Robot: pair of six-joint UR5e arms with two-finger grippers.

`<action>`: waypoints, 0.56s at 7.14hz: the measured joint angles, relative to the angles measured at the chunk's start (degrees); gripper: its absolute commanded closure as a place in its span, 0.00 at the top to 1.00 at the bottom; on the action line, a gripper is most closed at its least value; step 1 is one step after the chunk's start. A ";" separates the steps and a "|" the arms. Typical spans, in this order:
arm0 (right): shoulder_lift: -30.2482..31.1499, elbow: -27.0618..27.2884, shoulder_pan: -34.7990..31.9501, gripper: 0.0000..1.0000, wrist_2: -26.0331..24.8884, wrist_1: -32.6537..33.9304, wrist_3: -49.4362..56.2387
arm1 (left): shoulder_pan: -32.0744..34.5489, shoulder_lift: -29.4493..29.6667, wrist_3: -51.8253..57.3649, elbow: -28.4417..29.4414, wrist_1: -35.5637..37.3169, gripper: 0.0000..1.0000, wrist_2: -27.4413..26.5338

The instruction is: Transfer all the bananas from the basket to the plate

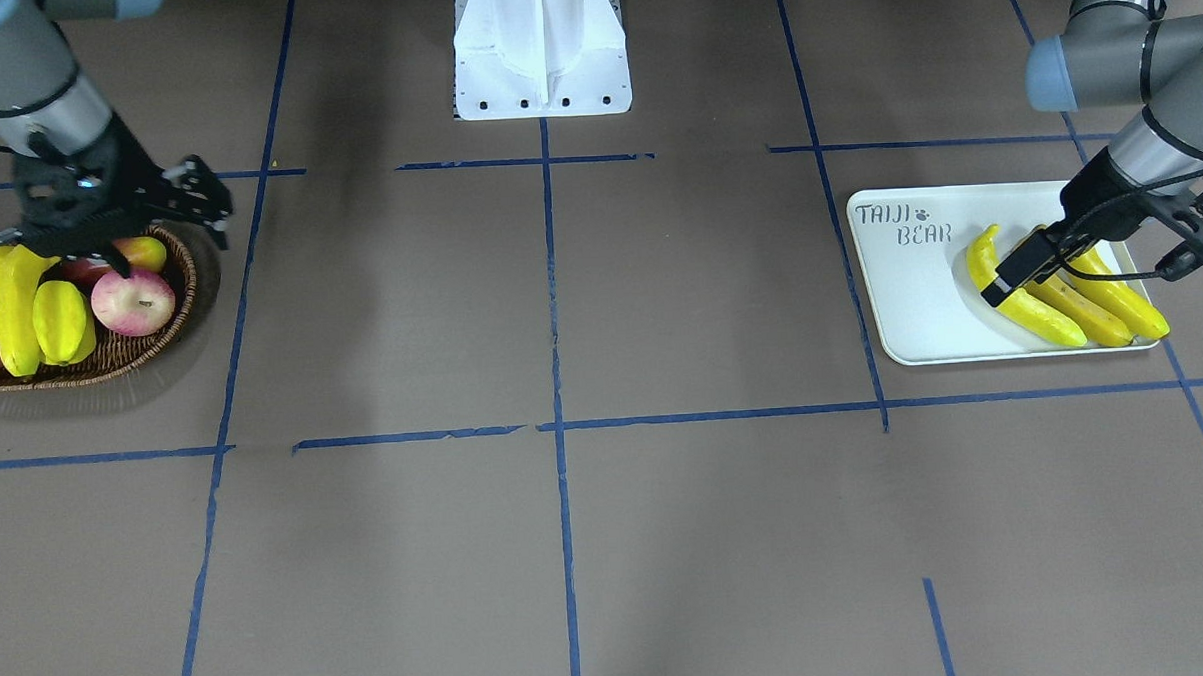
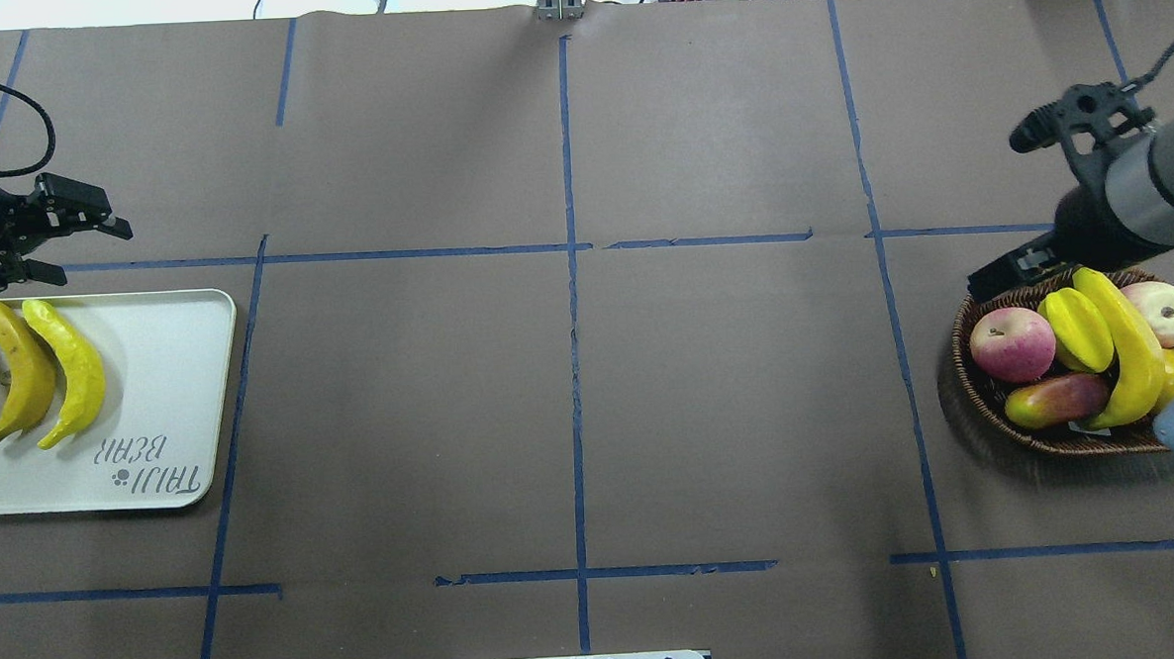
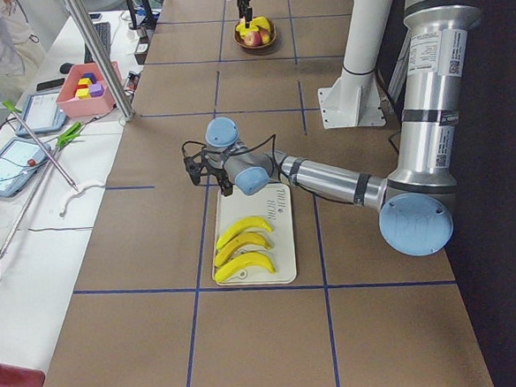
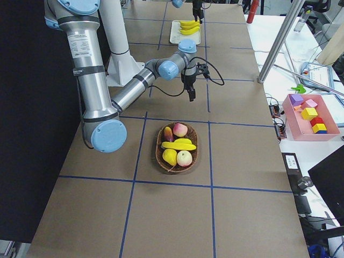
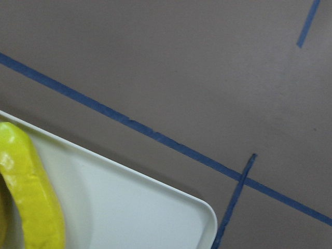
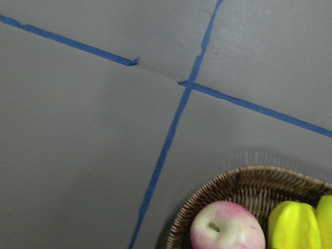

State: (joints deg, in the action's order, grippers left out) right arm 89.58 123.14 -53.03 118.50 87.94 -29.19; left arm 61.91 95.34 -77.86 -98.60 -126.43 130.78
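Three bananas (image 1: 1061, 302) lie side by side on the white plate (image 1: 910, 297), as the overhead view (image 2: 29, 369) also shows. One banana (image 2: 1128, 345) lies in the wicker basket (image 2: 986, 391) across the other fruit; the front view shows it too (image 1: 15, 308). My left gripper (image 2: 78, 253) is open and empty, just past the plate's (image 2: 154, 388) far edge. My right gripper (image 2: 1017, 202) is open and empty, above the basket's far rim (image 1: 175, 303). The left wrist view shows a plate corner (image 5: 155, 207) and one banana (image 5: 31, 192).
The basket also holds two apples (image 2: 1012, 343), a starfruit (image 2: 1082, 328), a red-yellow mango-like fruit (image 2: 1056, 398) and a yellow pear. The robot's white base (image 1: 541, 50) stands at the table's middle edge. A pink box of blocks (image 4: 309, 115) sits on the side table.
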 measured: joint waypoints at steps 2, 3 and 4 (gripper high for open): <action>11.23 -0.40 -2.74 0.89 0.24 -14.43 -0.52 | -0.12 0.25 -0.09 -0.15 -0.04 1.00 0.08; 14.00 -1.02 -3.64 0.84 0.32 -19.01 -3.96 | -0.16 0.27 -0.12 -0.17 -0.07 1.00 0.08; 15.70 -2.88 -4.00 0.80 0.33 -24.10 -7.91 | -0.22 0.24 -0.14 -0.19 -0.10 1.00 0.09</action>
State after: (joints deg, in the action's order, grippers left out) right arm 105.27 120.26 -57.03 118.83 63.84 -37.10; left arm 61.69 95.57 -78.00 -98.78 -126.53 130.87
